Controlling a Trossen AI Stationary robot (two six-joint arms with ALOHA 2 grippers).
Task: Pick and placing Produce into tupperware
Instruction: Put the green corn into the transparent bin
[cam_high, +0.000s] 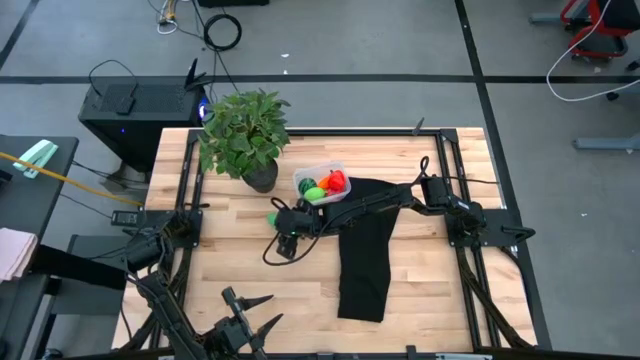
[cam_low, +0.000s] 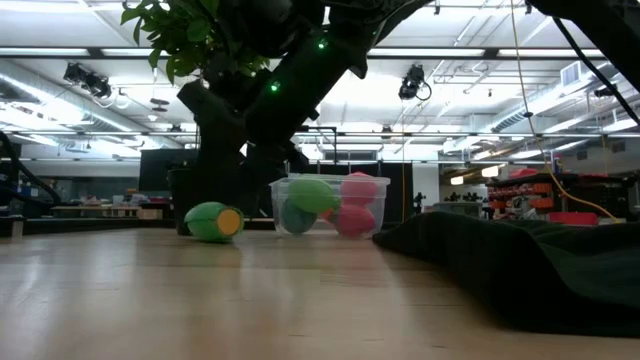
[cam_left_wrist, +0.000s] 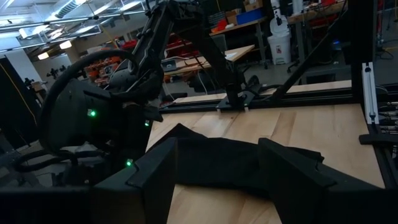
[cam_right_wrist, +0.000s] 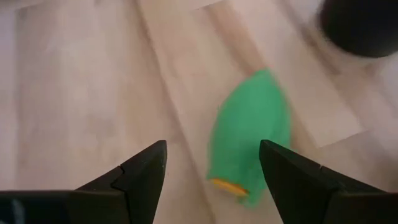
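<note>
Here, right pincer (cam_right_wrist: 211, 168) released above green produce (cam_right_wrist: 252, 134) on table (cam_high: 240, 265), tupperware (cam_high: 322, 184) at two o'clock, left pincer (cam_left_wrist: 214, 171) released.

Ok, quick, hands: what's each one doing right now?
Left hand: open, empty, parked at the table's near edge.
Right hand: open, empty, over the green toy beside the tub.
</note>
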